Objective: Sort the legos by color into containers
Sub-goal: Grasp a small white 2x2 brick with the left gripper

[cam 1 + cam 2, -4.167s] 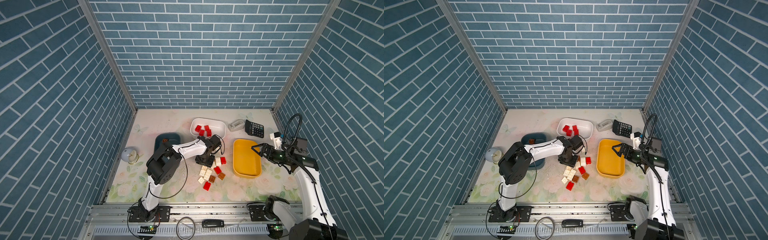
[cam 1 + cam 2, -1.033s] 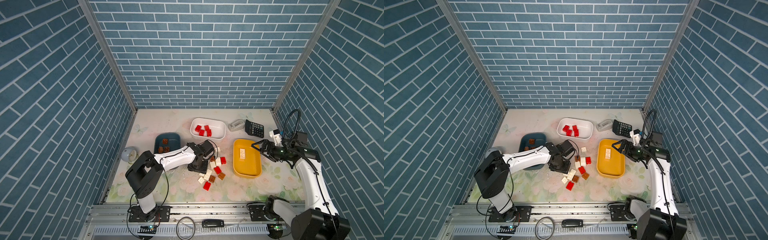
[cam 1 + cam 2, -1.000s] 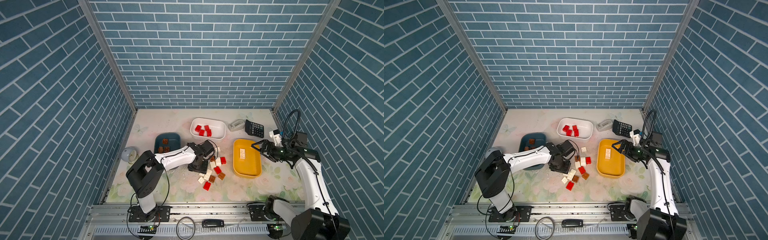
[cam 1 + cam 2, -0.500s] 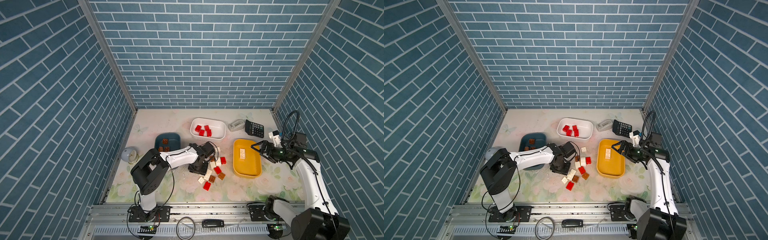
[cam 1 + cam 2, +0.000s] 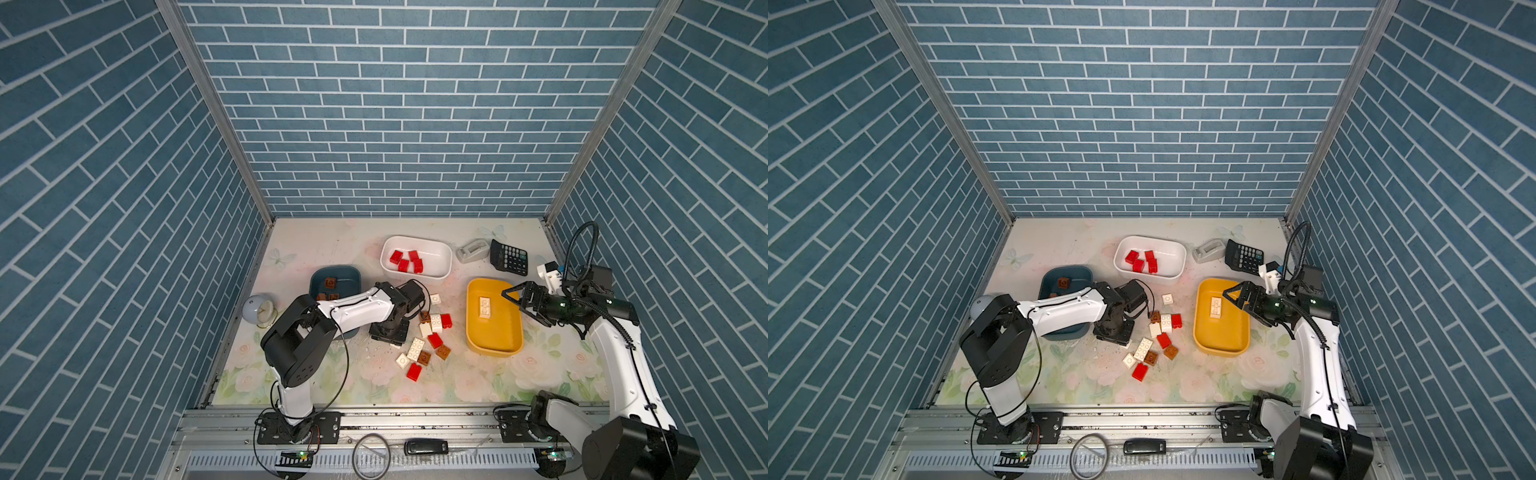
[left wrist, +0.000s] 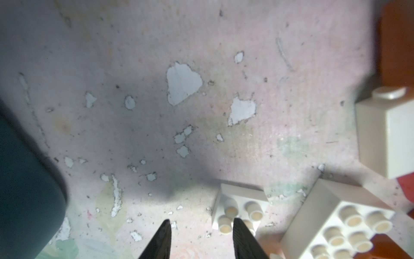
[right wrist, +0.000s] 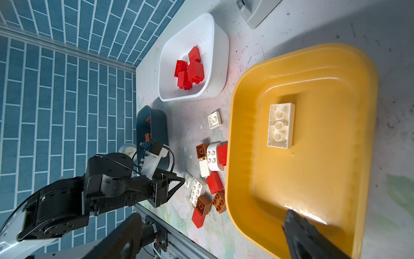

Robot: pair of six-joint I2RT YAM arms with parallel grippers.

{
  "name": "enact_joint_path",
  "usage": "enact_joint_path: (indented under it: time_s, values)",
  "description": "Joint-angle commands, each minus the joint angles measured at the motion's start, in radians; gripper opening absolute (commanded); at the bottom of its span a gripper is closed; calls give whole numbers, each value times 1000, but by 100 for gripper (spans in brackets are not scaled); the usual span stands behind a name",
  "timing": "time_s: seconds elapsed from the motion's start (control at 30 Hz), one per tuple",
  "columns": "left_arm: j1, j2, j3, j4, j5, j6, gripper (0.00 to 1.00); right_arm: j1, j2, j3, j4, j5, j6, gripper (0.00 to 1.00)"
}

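Loose red, brown and white legos [image 5: 428, 332] lie in a cluster mid-table. Red ones sit in the white container [image 5: 440, 249], brown ones in the teal container [image 5: 351, 275], and one oblong white brick [image 5: 484, 308] in the yellow container [image 5: 494, 347]. My left gripper [image 5: 388, 332] [image 6: 201, 235] is low at the cluster's left edge, open a little with only table between its jaws. One fingertip [image 6: 240, 233] overlaps a small white brick [image 6: 246, 201]. My right gripper [image 5: 513, 301] [image 7: 211, 217] hovers wide open and holding nothing over the yellow container's right rim.
A grey tape dispenser [image 5: 471, 251] and a black calculator [image 5: 509, 257] stand at the back right. A small round clock [image 5: 259, 309] sits by the left wall. White flakes [image 6: 182, 83] dot the worn floral mat. The left arm's elbow hangs over the teal container's near side.
Since four seconds ago a white brick has appeared in the yellow container. Over the last second the left arm's elbow swung right and its jaws narrowed; the right arm barely moved.
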Motion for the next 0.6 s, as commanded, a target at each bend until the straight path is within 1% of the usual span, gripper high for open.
enact_joint_path:
  time_s: [0.0, 0.17, 0.37, 0.47, 0.57]
  values:
    - [4, -22, 35, -29, 6, 7, 48, 5, -10, -10, -9, -23, -20, 99]
    - [2, -19, 13, 19, 69, -18, 52, 6, -10, -8, -5, -26, -18, 99]
    - [2, 18, 14, 34, 67, 16, 63, 5, -6, -3, -7, -32, -21, 99]
    - [2, 38, 17, 39, 69, 38, 62, 5, -8, -5, -8, -32, -20, 99]
    - [2, 53, 6, 54, 90, 43, 58, 5, -10, -5, -12, -32, -22, 99]
